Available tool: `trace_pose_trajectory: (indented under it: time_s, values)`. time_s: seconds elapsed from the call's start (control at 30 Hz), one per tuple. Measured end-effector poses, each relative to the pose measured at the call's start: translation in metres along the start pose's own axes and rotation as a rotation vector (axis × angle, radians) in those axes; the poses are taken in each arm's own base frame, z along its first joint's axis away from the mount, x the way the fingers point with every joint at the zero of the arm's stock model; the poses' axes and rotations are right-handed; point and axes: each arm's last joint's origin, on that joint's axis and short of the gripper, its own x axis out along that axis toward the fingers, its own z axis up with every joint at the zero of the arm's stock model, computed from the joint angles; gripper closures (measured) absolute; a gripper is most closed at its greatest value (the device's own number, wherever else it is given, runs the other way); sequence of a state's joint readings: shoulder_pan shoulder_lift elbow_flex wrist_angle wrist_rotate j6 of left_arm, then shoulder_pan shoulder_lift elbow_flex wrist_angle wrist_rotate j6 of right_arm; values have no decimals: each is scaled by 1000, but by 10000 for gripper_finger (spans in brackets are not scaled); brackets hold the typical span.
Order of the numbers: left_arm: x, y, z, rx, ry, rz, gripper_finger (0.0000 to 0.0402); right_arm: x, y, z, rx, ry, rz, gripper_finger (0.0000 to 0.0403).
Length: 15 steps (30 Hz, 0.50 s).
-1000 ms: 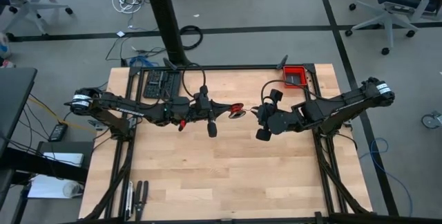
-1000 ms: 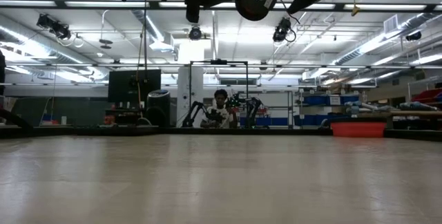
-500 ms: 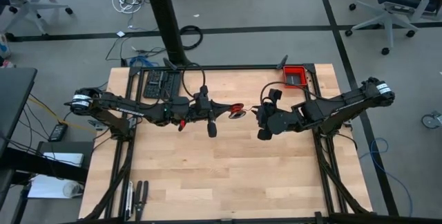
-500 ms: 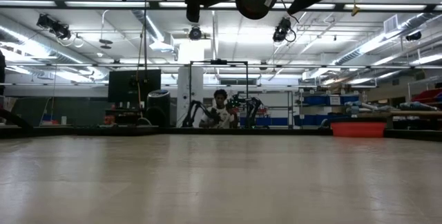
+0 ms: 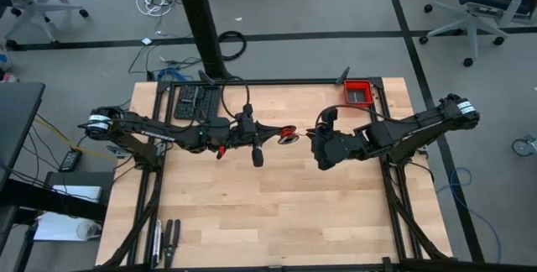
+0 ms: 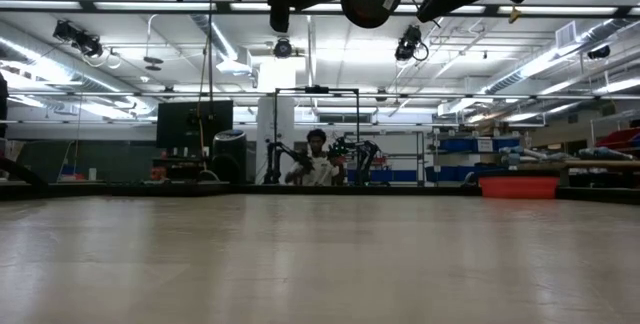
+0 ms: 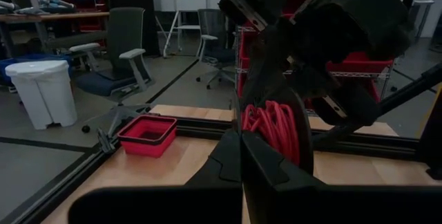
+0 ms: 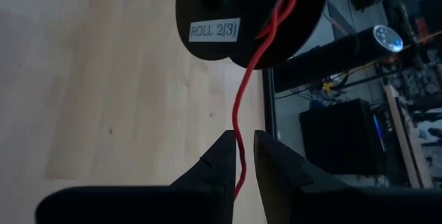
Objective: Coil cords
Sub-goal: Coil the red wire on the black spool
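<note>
High view: the left gripper [image 5: 281, 134], shut on the spool [image 5: 288, 133], holds it mid-table so the right gripper [image 5: 316, 140] can wind.

Left wrist view: red cord [image 7: 271, 125] already sits coiled on the spool.

Right wrist view: the fingers [image 8: 217, 163] stand slightly parted around the loose strand [image 8: 239, 117] — guiding, not clearly pinching.

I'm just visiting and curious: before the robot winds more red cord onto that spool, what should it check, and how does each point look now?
1. Left gripper shut on the spool: ok.
2. Red cord runs from the spool between the right gripper fingers: ok.
3. Cord pinched firmly there: cannot tell.
4. Cord free of knots along the visible strand: ok.
5. Spool held above the table: ok.
6. Red bin away from both arms: ok.
</note>
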State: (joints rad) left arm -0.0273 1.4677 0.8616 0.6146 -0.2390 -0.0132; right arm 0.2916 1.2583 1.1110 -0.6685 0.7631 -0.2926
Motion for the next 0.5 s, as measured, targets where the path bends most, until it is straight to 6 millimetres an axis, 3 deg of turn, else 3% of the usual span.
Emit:
trace_pose_trajectory:
  time_s: [0.23,0.4,0.5]
  values:
    - [0,0,0,0,0,0,401,0,0,0,2,0,0,355]
    - [0,0,0,0,0,-1,401,0,0,0,7,3,5,394]
    - [0,0,0,0,0,-1,401,1,-1,-1,58,11,7,397]
